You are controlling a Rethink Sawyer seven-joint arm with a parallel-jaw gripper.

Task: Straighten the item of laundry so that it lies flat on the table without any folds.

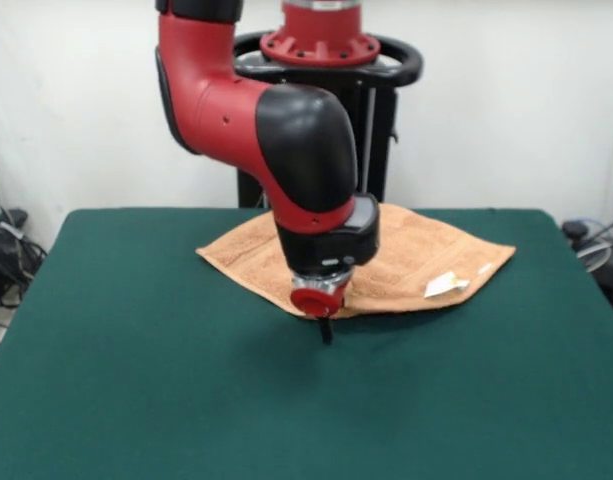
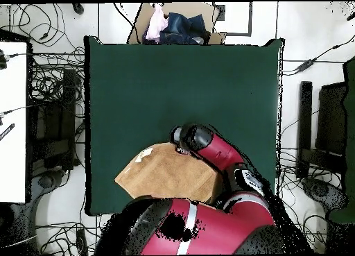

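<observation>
Pincer [image 1: 325, 328] of the red and black arm [image 1: 276, 130] hangs well above the near edge of the small peach-orange terry towel [image 1: 406, 255], its dark tip in the air over the dark green felt-covered bench [image 1: 136, 380] just where that edge ends. It is not clenched on cloth, but whether it is released open or shut I cannot tell; the wrist hides the tip from above and the front view shows only a thin dark stub.

That towel lies toward the robot's side of the bench, turned like a diamond, and looks mostly spread, with a small white label with a yellow mark [image 1: 445, 285] showing near one corner. In the overhead view the arm covers the corner nearest the wrist, so a fold there cannot be ruled out.

Terry like this should be light, soft and limp, with no stiffness to push against. It will likely drag and bunch on the felt instead of sliding freely. The best hold would seem to be a corner or the woven border band, pinched thin and drawn outward low over the bench.
</observation>
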